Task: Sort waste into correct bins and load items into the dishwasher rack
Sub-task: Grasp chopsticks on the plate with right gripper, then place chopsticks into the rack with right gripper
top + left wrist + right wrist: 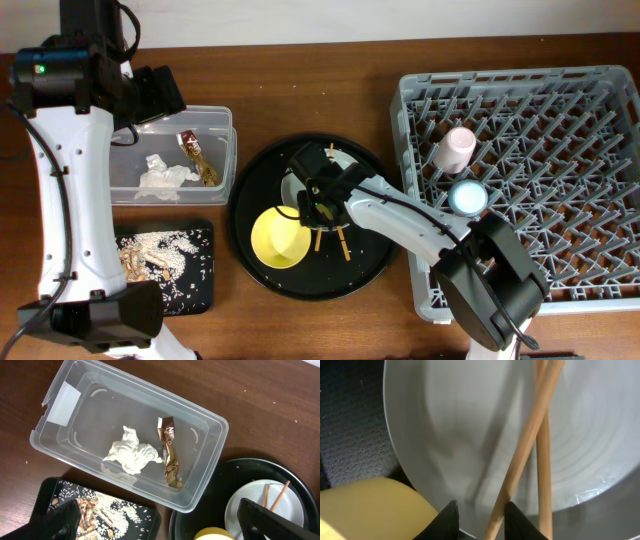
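Dishwasher rack point(560, 200) is set at 3 o'clock, clear container point(95, 425) at 10 o'clock. The left gripper point(157, 512) is held over the container, spread wide and empty. Right gripper point(481, 512) is narrowed around one chopstick point(520, 455) on the plate point(445, 435), presumably for pickup; clamping cannot be confirmed.

Crumpled tissue point(165, 177) and wrapper point(198, 155) lie in the clear container point(215, 115), scraps point(150, 255) on the black tray point(200, 290) at its 6 o'clock, chopsticks point(542, 470) across the plate point(445, 435), pink cup point(455, 148) and blue cup point(466, 197) in the rack point(560, 130).
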Action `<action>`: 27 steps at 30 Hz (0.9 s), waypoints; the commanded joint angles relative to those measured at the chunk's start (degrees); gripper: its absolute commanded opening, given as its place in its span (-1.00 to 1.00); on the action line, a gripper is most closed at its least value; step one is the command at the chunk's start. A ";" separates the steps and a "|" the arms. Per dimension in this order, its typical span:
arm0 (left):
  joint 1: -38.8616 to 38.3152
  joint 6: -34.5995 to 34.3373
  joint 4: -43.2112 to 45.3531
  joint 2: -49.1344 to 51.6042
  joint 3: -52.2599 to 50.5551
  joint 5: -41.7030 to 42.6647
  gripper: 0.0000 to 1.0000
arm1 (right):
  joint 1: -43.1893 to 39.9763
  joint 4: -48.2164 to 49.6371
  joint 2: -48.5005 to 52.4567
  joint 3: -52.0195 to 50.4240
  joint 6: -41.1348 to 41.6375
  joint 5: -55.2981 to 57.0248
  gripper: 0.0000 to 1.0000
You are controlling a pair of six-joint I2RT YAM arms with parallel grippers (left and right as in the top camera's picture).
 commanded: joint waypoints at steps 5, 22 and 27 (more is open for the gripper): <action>0.13 -0.39 -0.07 0.13 -0.04 -0.63 0.99 | 0.31 1.64 3.26 -0.66 2.16 1.64 -0.52; 0.13 -0.39 -0.04 0.13 -0.04 -0.63 0.99 | -15.32 -21.09 -19.10 10.99 -21.64 2.89 -0.92; 0.13 -0.39 -0.07 0.13 -0.04 -0.63 0.99 | -28.22 -26.45 -17.11 10.21 -29.29 2.86 -0.92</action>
